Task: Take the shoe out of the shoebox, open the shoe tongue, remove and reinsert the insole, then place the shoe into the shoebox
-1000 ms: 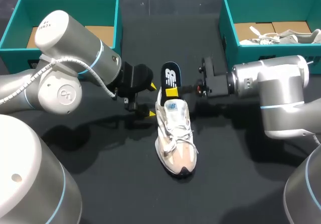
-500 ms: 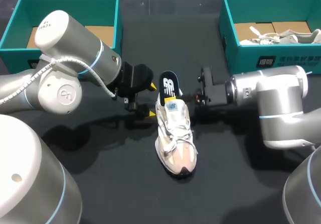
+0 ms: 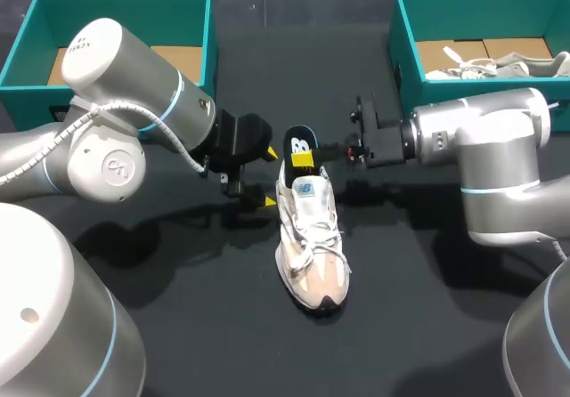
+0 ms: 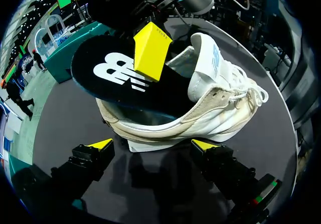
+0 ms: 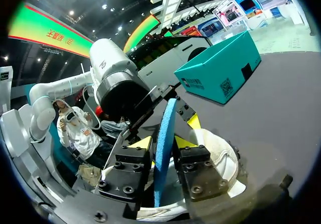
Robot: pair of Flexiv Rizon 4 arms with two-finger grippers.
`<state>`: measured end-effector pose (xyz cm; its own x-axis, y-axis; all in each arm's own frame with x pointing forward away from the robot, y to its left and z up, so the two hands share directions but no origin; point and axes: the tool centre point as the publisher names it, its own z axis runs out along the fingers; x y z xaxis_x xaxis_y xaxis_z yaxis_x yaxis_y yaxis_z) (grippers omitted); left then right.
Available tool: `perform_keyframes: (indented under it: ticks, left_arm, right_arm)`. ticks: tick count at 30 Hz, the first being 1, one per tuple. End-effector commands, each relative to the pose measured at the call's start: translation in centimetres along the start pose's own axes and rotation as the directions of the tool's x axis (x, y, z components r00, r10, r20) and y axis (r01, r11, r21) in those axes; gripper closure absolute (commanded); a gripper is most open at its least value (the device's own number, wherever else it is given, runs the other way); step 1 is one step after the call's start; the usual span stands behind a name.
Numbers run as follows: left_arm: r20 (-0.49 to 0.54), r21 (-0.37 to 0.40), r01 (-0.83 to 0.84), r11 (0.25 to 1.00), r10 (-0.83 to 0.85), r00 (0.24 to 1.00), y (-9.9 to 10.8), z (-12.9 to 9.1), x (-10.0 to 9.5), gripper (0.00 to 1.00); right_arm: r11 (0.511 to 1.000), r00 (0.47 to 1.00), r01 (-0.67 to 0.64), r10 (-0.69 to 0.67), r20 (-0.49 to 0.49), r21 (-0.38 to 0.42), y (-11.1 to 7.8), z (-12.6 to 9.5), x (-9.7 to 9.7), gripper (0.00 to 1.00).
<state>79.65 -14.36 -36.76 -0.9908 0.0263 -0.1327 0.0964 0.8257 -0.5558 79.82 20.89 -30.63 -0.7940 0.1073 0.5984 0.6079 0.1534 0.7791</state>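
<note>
A white and beige shoe (image 3: pixel 308 237) lies on the black table (image 3: pixel 178 326), toe toward me. A black insole (image 3: pixel 300 138) with a white logo sticks up out of its heel opening. My right gripper (image 3: pixel 304 158) reaches in from the right with the insole (image 5: pixel 163 143) standing edge-on between its fingertips (image 5: pixel 142 142), slim gaps on both sides, so it is open. In the left wrist view one yellow fingertip (image 4: pixel 150 50) of the right gripper lies against the insole (image 4: pixel 115 76). My left gripper (image 4: pixel 152 146) stands wide open beside the shoe's (image 4: pixel 215 108) heel, holding nothing.
A teal shoebox (image 3: pixel 125 10) sits at the back left behind my left arm (image 3: pixel 116 121). A second teal shoebox (image 3: pixel 427 94) at the back right holds another pale shoe (image 3: pixel 499 63). The right arm (image 3: pixel 481 148) spans the space in front of it.
The right gripper dipped toward the shoe's heel and rose again, and its fingers have parted around the insole. The insole sits slightly lower in the shoe. The left arm has stayed still.
</note>
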Motion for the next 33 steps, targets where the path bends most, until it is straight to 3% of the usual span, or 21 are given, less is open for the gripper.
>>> perform_keyframes:
  ticks: [1, 11, 14, 15, 16, 17, 19, 20, 23, 26, 28, 30, 33]
  left_arm:
    - [0.001, 0.000, -0.001, 1.000, 0.001, 1.000, 0.1, 0.0, 0.1, 0.00]
    - [0.001, 0.000, -0.001, 1.000, 0.001, 1.000, 0.1, 0.0, 0.1, 0.00]
    - [0.001, 0.000, -0.001, 1.000, 0.001, 1.000, 0.1, 0.0, 0.1, 0.00]
    - [0.001, 0.000, -0.001, 1.000, 0.001, 1.000, 0.1, 0.0, 0.1, 0.00]
    - [0.001, 0.000, -0.001, 1.000, 0.001, 1.000, 0.1, 0.0, 0.1, 0.00]
    - [0.001, 0.000, -0.001, 1.000, 0.001, 1.000, 0.1, 0.0, 0.1, 0.00]
    - [0.001, 0.000, -0.001, 1.000, 0.001, 1.000, 0.1, 0.0, 0.1, 0.00]
    - [0.001, 0.000, -0.001, 1.000, 0.001, 1.000, 0.1, 0.0, 0.1, 0.00]
    - [0.001, 0.000, -0.001, 1.000, 0.001, 1.000, 0.1, 0.0, 0.1, 0.00]
    - [0.001, 0.000, -0.001, 1.000, 0.001, 1.000, 0.1, 0.0, 0.1, 0.00]
    - [0.001, 0.000, -0.001, 1.000, 0.001, 1.000, 0.1, 0.0, 0.1, 0.00]
    - [0.001, 0.000, -0.001, 1.000, 0.001, 1.000, 0.1, 0.0, 0.1, 0.00]
    - [0.001, 0.000, -0.001, 1.000, 0.001, 1.000, 0.1, 0.0, 0.1, 0.00]
  right_arm:
    - [1.000, 1.000, -0.020, 0.021, -0.015, 0.011, -0.6, 0.4, -0.8, 1.00]
    - [0.993, 0.993, -0.115, 0.115, -0.005, 0.001, -4.2, 0.8, 0.4, 1.00]
    - [0.992, 0.992, -0.123, 0.123, 0.006, -0.006, -4.6, 0.7, 0.8, 1.00]
    - [0.993, 0.993, -0.114, 0.114, 0.011, -0.011, -4.4, 0.6, 0.9, 0.94]
    - [0.995, 0.995, -0.101, 0.101, 0.020, -0.013, -4.1, 0.5, 1.1, 0.75]
    - [0.996, 0.996, -0.084, 0.085, 0.025, -0.014, -3.6, 0.4, 1.2, 0.66]
    - [0.999, 0.998, -0.052, 0.053, 0.032, -0.008, -2.7, 0.4, 1.3, 0.53]
    - [0.999, 0.999, -0.040, 0.040, 0.036, -0.002, -2.3, 0.4, 1.3, 0.53]
    - [1.000, 0.999, -0.008, 0.007, 0.044, 0.020, -1.2, 0.3, 1.0, 0.55]
    - [0.999, 0.998, 0.008, -0.010, 0.057, 0.039, -0.3, 0.0, 0.3, 0.63]
    - [0.999, 0.998, 0.009, -0.012, 0.062, 0.044, 0.0, -0.1, -0.1, 0.72]
    - [0.999, 0.998, 0.008, -0.011, 0.061, 0.049, 0.1, -0.3, -0.5, 0.99]
    - [0.998, 0.998, -0.013, 0.010, 0.061, 0.057, -0.2, -0.2, -1.1, 1.00]
